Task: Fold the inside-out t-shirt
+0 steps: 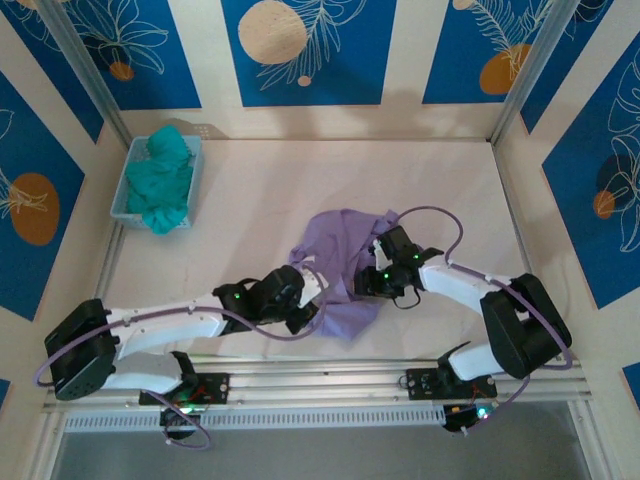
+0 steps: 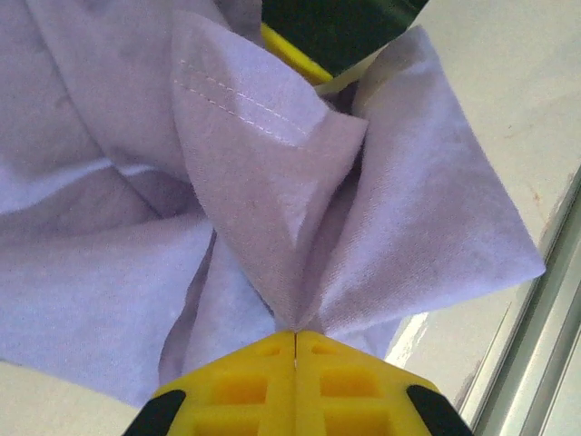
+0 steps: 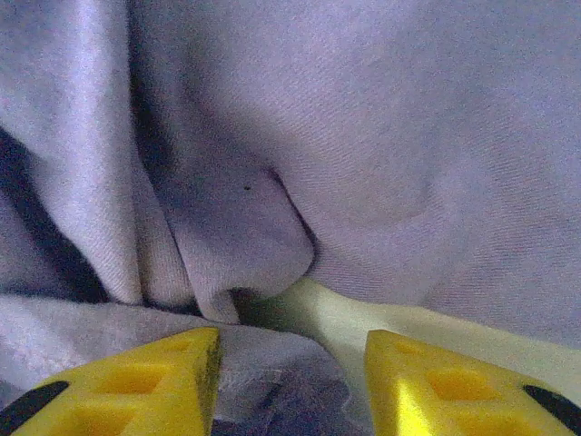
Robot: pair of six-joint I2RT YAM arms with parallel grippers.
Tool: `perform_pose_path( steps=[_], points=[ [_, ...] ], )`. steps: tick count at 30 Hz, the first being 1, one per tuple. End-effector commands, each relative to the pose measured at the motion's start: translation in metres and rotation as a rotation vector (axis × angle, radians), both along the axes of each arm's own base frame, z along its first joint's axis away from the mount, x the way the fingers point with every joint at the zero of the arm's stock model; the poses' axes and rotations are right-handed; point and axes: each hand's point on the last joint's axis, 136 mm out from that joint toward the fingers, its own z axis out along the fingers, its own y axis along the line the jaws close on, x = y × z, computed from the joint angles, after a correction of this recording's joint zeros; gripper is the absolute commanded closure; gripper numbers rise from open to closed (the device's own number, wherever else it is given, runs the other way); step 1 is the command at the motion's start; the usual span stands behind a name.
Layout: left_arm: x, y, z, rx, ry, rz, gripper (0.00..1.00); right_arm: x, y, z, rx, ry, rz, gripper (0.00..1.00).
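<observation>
The lavender t-shirt [image 1: 345, 265] is bunched at the near middle of the worktop [image 1: 330, 170]. A stitched edge fold is pinched in the clamped left hand [image 2: 295, 338]. The right hand [image 3: 290, 359] is held open against the cloth. Bare worktop is seen far and right.

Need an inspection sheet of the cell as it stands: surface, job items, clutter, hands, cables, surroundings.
Surface: pale table, no stains or spills seen.
Job's things: lavender t-shirt, crumpled at the centre between the two arms, not yet folded.
Clutter: teal garment heaped in a light blue basket at the far left.
Hands: left hand shut, pinching a fold of the t-shirt; right hand open, its fingers apart with cloth just ahead of them.
Cables: purple cable arches over the right forearm; no snag seen.
Surroundings: blue leaf-print panels on the walls, metal frame post at the far left corner.
</observation>
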Motion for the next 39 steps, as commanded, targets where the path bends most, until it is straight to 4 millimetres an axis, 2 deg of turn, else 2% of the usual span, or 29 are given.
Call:
perform_pose_path(
  steps=[1, 4, 8, 13, 16, 18, 22, 24, 25, 29, 32, 34, 36, 39],
  points=[
    [0.002, 0.007, -0.002, -0.007, -0.002, 0.016, 1.00, -0.009, 0.011, -0.002, 0.066, 0.035, 0.013, 0.62],
    [-0.006, 0.010, -0.006, -0.018, 0.023, -0.003, 1.00, -0.015, 0.016, -0.003, 0.095, 0.058, 0.022, 0.76],
    [-0.027, 0.003, -0.005, -0.113, 0.067, -0.090, 1.00, -0.022, 0.006, -0.002, 0.072, 0.043, 0.005, 0.94],
    [-0.037, 0.002, 0.006, -0.225, 0.040, -0.136, 1.00, -0.019, -0.003, 0.019, 0.091, -0.053, -0.034, 1.00],
    [-0.031, 0.009, 0.016, -0.246, -0.027, -0.114, 1.00, -0.011, -0.004, 0.039, 0.125, -0.130, -0.045, 1.00],
    [-0.022, 0.014, 0.029, -0.262, -0.104, -0.083, 1.00, -0.004, -0.003, 0.057, 0.152, -0.194, -0.049, 1.00],
    [-0.008, 0.024, 0.052, -0.305, -0.221, -0.020, 1.00, 0.004, -0.003, 0.073, 0.166, -0.252, -0.050, 1.00],
    [-0.005, 0.030, 0.053, -0.303, -0.244, 0.007, 1.00, 0.002, 0.003, 0.070, 0.164, -0.235, -0.007, 1.00],
    [-0.004, 0.032, 0.050, -0.294, -0.246, 0.018, 1.00, 0.001, 0.006, 0.067, 0.161, -0.225, 0.017, 0.97],
    [0.004, 0.047, 0.036, -0.216, -0.239, 0.099, 1.00, -0.006, 0.030, 0.054, 0.167, -0.214, 0.136, 0.75],
    [0.019, 0.068, 0.031, -0.141, -0.264, 0.225, 1.00, -0.008, 0.041, 0.044, 0.126, -0.210, 0.180, 0.67],
    [0.024, 0.081, 0.026, -0.097, -0.263, 0.293, 1.00, -0.013, 0.044, 0.035, 0.096, -0.178, 0.200, 0.67],
    [0.026, 0.091, 0.020, -0.065, -0.244, 0.348, 1.00, -0.028, 0.054, 0.029, 0.110, -0.141, 0.247, 0.69],
    [0.027, 0.110, 0.009, -0.014, -0.201, 0.453, 1.00, -0.054, 0.074, 0.033, 0.192, -0.120, 0.342, 0.76]
  ],
)
